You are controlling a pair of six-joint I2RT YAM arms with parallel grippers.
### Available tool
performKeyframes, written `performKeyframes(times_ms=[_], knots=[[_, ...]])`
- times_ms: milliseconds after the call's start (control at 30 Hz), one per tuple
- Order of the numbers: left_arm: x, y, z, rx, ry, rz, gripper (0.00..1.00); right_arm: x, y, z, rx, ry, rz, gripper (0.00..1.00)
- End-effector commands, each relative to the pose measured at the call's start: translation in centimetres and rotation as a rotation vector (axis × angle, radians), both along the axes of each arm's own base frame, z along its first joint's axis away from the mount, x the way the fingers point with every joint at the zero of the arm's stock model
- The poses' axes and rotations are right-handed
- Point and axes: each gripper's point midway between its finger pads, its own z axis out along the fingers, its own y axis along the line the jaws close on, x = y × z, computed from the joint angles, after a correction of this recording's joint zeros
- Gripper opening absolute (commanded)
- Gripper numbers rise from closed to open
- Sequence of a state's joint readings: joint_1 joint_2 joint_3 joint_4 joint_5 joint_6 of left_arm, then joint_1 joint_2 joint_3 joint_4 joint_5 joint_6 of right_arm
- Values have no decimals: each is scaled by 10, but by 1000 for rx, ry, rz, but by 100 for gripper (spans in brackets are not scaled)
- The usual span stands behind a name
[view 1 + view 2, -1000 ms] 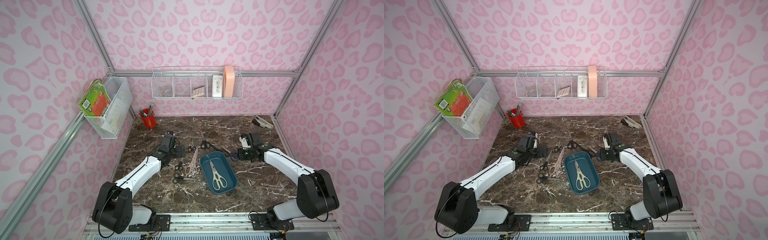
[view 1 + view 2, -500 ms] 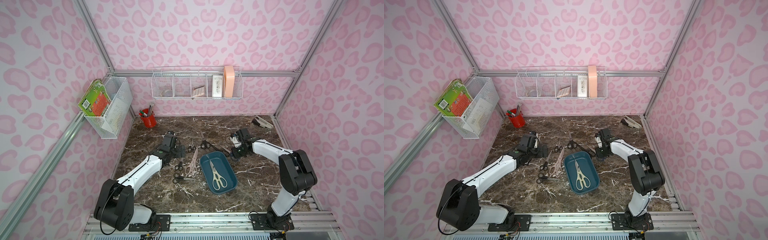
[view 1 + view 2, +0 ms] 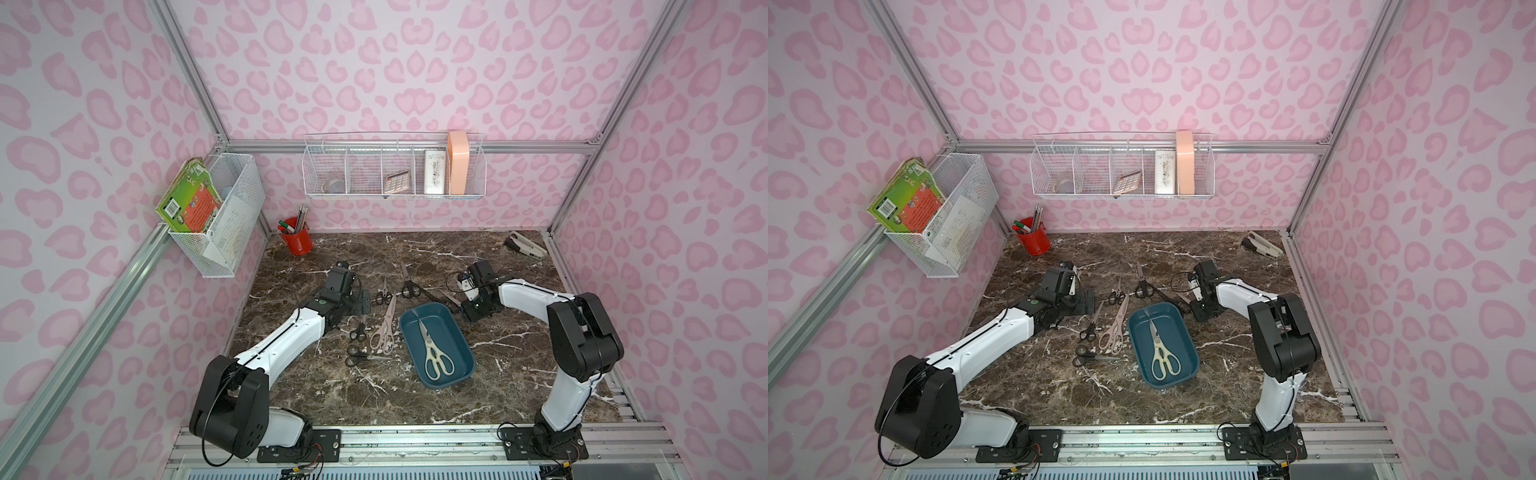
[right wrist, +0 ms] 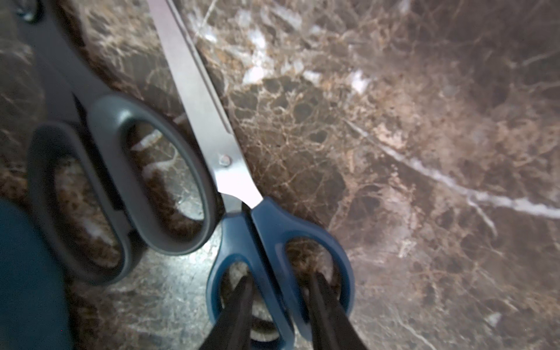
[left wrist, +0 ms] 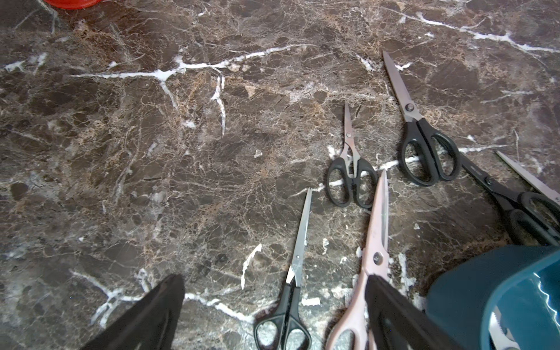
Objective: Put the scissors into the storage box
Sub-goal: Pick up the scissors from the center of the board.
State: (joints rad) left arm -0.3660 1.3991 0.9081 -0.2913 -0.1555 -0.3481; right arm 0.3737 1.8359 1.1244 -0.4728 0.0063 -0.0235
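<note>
The teal storage box (image 3: 430,306) (image 3: 1156,305) lies mid-table with a grey-white pair of scissors (image 3: 432,353) inside. Pale pink scissors (image 3: 384,328) and several black-handled scissors (image 3: 409,286) lie left of and behind the box. In the right wrist view my right gripper (image 4: 280,277) has one finger in each loop of the blue-handled scissors (image 4: 272,224) and is shut on the handle bars between them; the pair lies flat on the marble beside a black-handled pair (image 4: 121,169). My left gripper (image 5: 274,277) hangs open over small black scissors (image 5: 291,303), next to the pink pair (image 5: 374,251).
A red pen cup (image 3: 297,241) stands at the back left and a stapler (image 3: 525,246) lies at the back right. White wire baskets (image 3: 392,170) (image 3: 220,216) hang on the walls. The box's corner (image 4: 27,272) is close beside my right gripper.
My right gripper has shifted left toward the box's far corner, onto the blue-handled scissors, and its elbow has swung inward. The left arm has barely moved.
</note>
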Motion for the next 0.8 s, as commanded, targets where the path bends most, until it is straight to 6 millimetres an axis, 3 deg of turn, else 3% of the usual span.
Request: performKeyframes(times_ms=[0,167,267,400,467,633,767], knots=[[1,3,3,17,-7,4,98,-6,-1,-5,-5,19,9,34],[-1,5,3,27,-5,9,98,-13,-8,-22,-54,72,3,26],[-1,6,4,31,-9,13,98,-17,-11,-28,-66,86,-5,13],[-1,8,3,38,-10,15,98,-18,-13,-29,-70,84,-10,1],[-1,8,3,37,-10,17,98,-18,-14,-28,-73,79,-12,0],[-1,8,2,34,-9,22,98,-9,-13,-13,-56,34,-50,0],[0,8,2,33,-9,26,98,1,-11,20,-19,-27,-118,0]])
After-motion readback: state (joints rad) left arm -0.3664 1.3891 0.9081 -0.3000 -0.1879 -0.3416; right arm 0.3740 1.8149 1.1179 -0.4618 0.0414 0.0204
